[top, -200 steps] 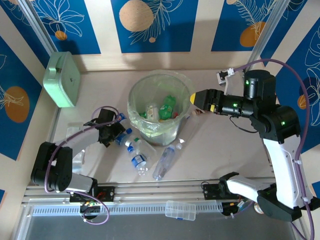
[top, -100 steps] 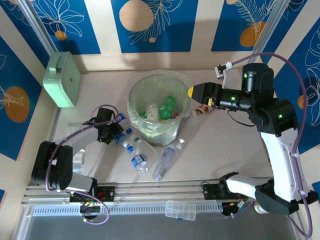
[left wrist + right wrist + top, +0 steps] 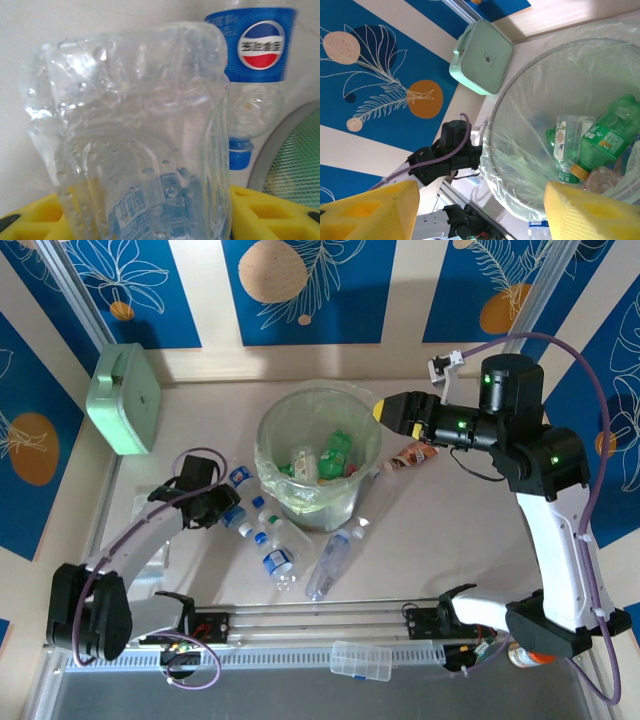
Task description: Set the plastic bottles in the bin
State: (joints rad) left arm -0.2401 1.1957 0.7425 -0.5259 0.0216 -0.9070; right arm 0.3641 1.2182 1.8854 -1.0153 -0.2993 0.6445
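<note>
Several plastic bottles, a green bottle [image 3: 338, 450] among them, already lie in the bin [image 3: 300, 505] at the centre of the frame, but the job looks no more than halfway done. Left of the bin, the left gripper [image 3: 215, 508] has its jaws closed on a clear bottle [image 3: 135, 125], low over the surface [image 3: 450, 530]. The right gripper [image 3: 385, 410] hangs over the bin's right rim, jaws apart and empty. A blue-labelled bottle [image 3: 277, 558] and a long clear one [image 3: 330, 562] below the bin are among those left to collect.
</note>
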